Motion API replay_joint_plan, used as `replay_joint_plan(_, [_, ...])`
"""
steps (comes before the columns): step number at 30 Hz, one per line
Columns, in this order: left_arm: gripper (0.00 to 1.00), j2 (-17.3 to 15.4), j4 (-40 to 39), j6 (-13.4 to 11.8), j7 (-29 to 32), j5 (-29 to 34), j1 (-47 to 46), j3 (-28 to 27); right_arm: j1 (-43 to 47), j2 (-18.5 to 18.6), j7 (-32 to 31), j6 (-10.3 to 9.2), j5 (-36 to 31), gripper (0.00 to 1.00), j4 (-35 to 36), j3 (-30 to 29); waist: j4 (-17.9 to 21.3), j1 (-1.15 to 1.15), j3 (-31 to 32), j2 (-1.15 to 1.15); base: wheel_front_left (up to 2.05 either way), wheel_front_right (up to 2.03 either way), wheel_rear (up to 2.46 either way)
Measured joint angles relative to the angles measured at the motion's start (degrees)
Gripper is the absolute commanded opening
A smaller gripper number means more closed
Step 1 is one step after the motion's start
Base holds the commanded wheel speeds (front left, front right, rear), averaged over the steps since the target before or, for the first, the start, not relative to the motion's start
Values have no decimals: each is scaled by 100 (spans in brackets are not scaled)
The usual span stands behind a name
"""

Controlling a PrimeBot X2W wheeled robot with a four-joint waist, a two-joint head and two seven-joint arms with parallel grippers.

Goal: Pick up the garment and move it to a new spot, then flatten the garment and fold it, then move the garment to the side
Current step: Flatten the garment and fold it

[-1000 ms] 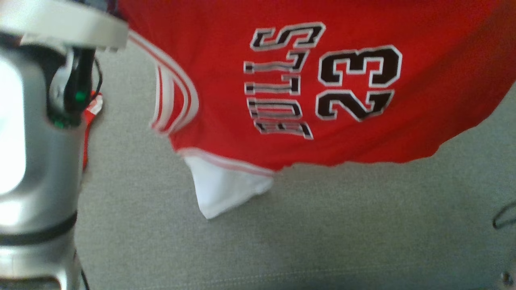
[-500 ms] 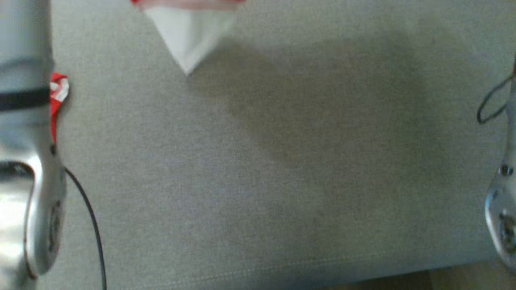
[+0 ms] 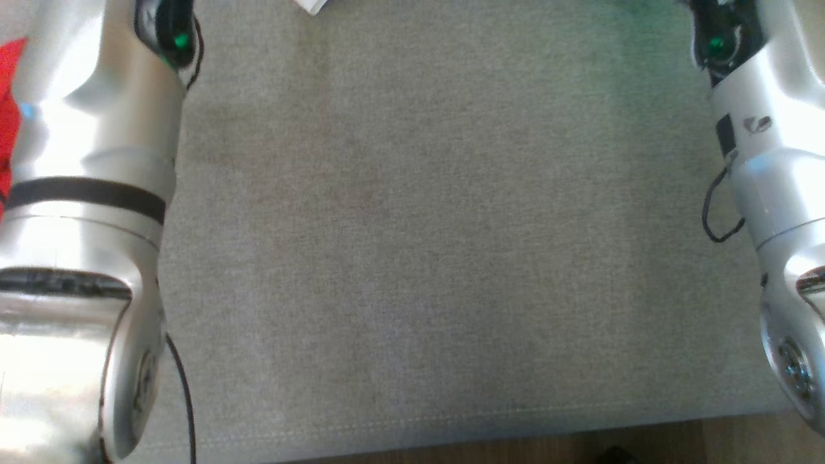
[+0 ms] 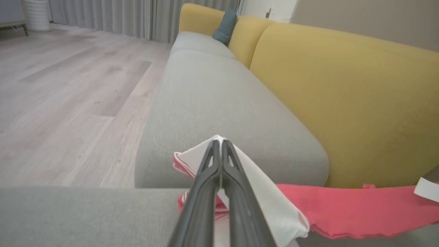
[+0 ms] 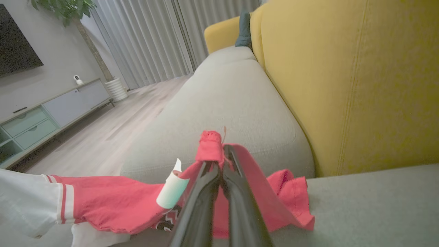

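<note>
Left forearm (image 3: 97, 129) is at the head view's left edge, with a red sliver of another garment (image 3: 9, 96) beside it. Left tool (image 4: 219, 145) has its fingers pressed together, pinching a white, red-striped corner of the garment.

Middle is grey sofa seat (image 3: 419, 258). A second ago the printed red front filled the top of the head view; now only a white tip shows at the top edge. The seat barely shifted in the picture, so the camera hardly moved — the cloth did.

Right forearm (image 3: 767, 161) is at the right edge. Right tool (image 5: 219, 161) is clamped on a bunched red edge. The rest of the garment sags between the two tools, low over the seat in front of the yellow backrest (image 5: 343, 85) — touching or not, can't tell.

Likely the carry step, with both grips on. Flatten and fold not yet done.
</note>
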State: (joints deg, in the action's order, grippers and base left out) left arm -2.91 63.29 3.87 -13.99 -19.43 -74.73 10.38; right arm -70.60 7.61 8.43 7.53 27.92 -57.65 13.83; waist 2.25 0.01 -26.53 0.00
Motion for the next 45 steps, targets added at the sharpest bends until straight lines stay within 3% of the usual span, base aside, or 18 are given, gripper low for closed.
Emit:
replay_joint_plan(6, [0, 45, 200, 92, -30, -97, 137, -35, 37, 56, 311, 0, 363, 0, -248, 280, -82, -1, -229, 0, 0, 0, 0])
replay_joint_plan(11, [0, 68, -189, 119, -31, -147, 660, -237, 556, 171, 471, 0, 694, 0, -77, 626, -120, -1, -192, 0, 0, 0, 0])
replay_joint_plan(17, [0, 47, -1157, 176, -31, -147, 2341, -481, 2034, 477, 530, 0, 1069, 0, 578, 826, -146, -2, 144, 0, 0, 0, 0])
replay_joint_plan(23, [0, -42, -2714, 160, -30, -59, 4751, -593, 3997, 693, 516, 0, 1360, 0, 1852, 664, -169, -2, 736, 0, 0, 0, 0])
replay_joint_plan(27, [0, -82, -3753, 14, 142, -24, 5807, -560, 5052, 811, 7, 0, 1314, 0, 2575, 203, -228, -2, 1050, 0, 0, 0, 0])
replay_joint_plan(33, [0, -194, -5799, -441, 1085, -24, 7311, -550, 6441, 738, -1162, 0, 761, 0, 3910, -773, -265, -2, 1435, 1, 0, 0, 0])
replay_joint_plan(38, [0, -265, -7194, -724, 1808, 8, 8345, -536, 7435, 279, -2351, 0, 203, 0, 5101, -1612, -248, -2, 1629, 1, 0, 0, 0])
replay_joint_plan(45, [0, -385, -8200, -984, 2698, 0, 8983, -498, 8093, -327, -3630, 0, -341, 0, 6190, -2272, -206, -2, 1654, 1, 0, 0, 0])
